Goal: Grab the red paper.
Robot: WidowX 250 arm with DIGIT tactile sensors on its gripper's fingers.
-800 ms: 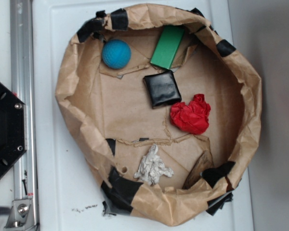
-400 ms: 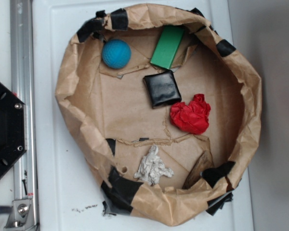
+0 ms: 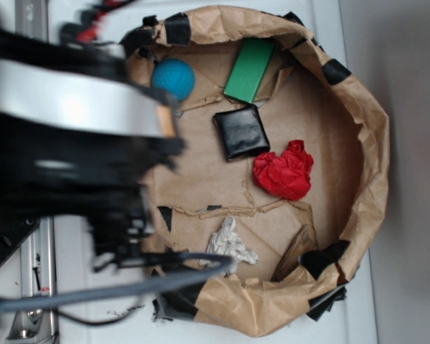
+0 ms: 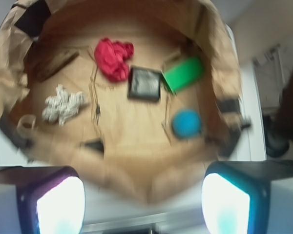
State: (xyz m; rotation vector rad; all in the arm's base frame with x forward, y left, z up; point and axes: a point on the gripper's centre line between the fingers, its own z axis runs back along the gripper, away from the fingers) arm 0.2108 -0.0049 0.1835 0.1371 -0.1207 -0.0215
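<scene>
The red paper (image 3: pixel 284 172) is a bright red crumpled wad lying in the brown paper basin (image 3: pixel 358 107), just right of and below the black square pouch (image 3: pixel 241 132). It also shows in the wrist view (image 4: pixel 113 57), next to the pouch (image 4: pixel 145 83). My arm (image 3: pixel 72 143) reaches in blurred over the basin's left side, far from the red paper. The fingers are hard to make out in the exterior view. In the wrist view my gripper (image 4: pixel 143 204) is open and empty, its pads (image 4: pixel 58 204) wide apart over the basin's near rim.
Also in the basin are a blue ball (image 3: pixel 174 77), a green block (image 3: pixel 249 69), a white-grey paper wad (image 3: pixel 229 246) and a brown wood piece (image 3: pixel 295 252). Black tape patches (image 3: pixel 178 27) mark the rim. A metal rail (image 3: pixel 30 14) runs along the left.
My arm has swung into the exterior view from the left, now covering the basin's left side. The objects in the basin have not moved.
</scene>
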